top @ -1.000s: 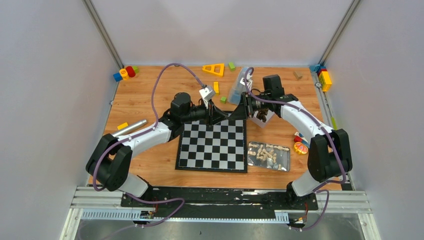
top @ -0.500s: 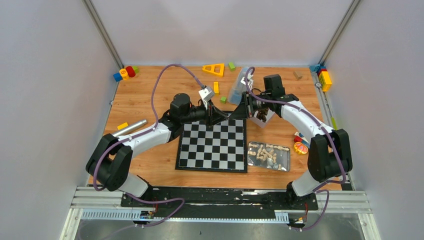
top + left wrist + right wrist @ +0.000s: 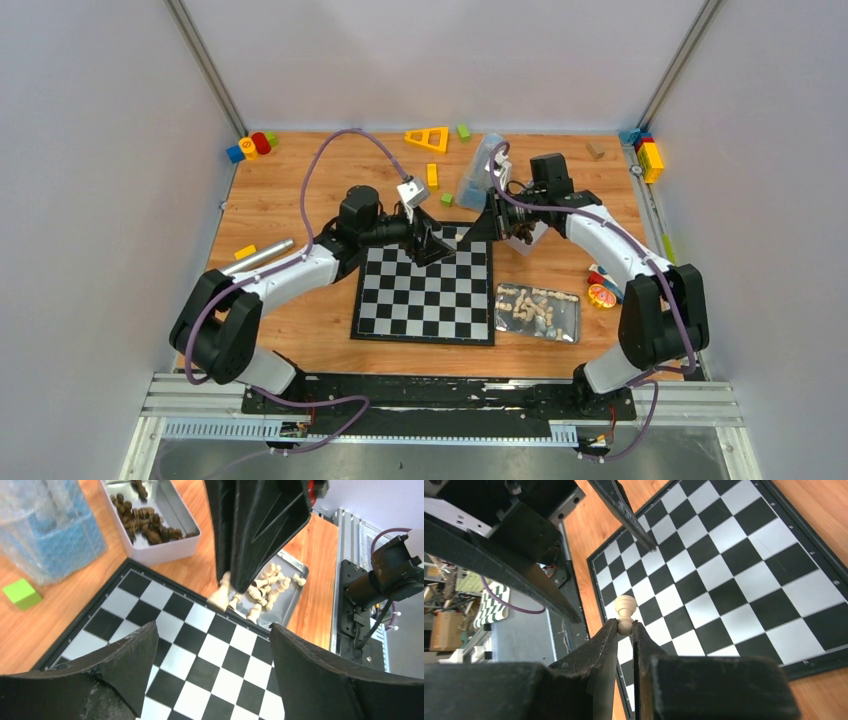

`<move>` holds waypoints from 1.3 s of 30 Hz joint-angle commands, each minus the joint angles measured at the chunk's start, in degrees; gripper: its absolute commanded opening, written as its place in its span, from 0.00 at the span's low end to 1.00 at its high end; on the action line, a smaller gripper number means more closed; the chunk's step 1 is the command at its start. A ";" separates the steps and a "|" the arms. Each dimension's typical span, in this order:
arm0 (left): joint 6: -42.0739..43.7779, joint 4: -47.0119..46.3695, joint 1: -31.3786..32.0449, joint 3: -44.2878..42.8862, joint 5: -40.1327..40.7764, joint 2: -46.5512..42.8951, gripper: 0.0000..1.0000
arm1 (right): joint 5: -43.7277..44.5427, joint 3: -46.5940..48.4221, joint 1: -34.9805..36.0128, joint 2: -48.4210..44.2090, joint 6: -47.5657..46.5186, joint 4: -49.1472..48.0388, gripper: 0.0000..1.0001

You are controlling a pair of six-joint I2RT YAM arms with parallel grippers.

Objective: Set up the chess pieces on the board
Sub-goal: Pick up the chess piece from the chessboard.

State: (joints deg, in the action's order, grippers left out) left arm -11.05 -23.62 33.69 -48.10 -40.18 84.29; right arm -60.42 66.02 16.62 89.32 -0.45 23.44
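The checkered board [image 3: 425,300] lies flat at the table's middle. My right gripper [image 3: 625,626] is shut on a pale chess piece [image 3: 625,611], a pawn-like one, held above the board's [image 3: 724,580] far right corner. In the left wrist view that piece [image 3: 220,596] pokes out below the right gripper's dark fingers [image 3: 250,535]. My left gripper [image 3: 214,632] stands wide open over the board's [image 3: 200,655] far edge with nothing between its fingers. The two grippers are apart. Several more pale chess pieces [image 3: 535,308] lie in a shallow tin [image 3: 572,318] right of the board.
A tin of dark pieces [image 3: 150,527] sits beyond the board's far right corner, next to a blue plastic bag [image 3: 45,530] and a green cube [image 3: 20,592]. Coloured blocks [image 3: 250,146] and a yellow triangle [image 3: 428,138] line the far edge. A metal cylinder [image 3: 265,253] lies left.
My left gripper's jaws have opened wide and it has shifted slightly toward the board's middle. The right gripper stays near the far right corner, shut on the pale piece.
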 commanded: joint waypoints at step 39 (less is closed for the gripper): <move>27.08 55.18 -20.21 -12.11 30.94 -15.58 1.00 | 51.34 7.06 33.09 9.93 -24.25 33.45 0.01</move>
State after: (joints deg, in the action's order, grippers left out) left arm 15.49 32.08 13.91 -58.76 -9.52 70.87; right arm -10.55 71.24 48.18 97.86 -24.10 54.70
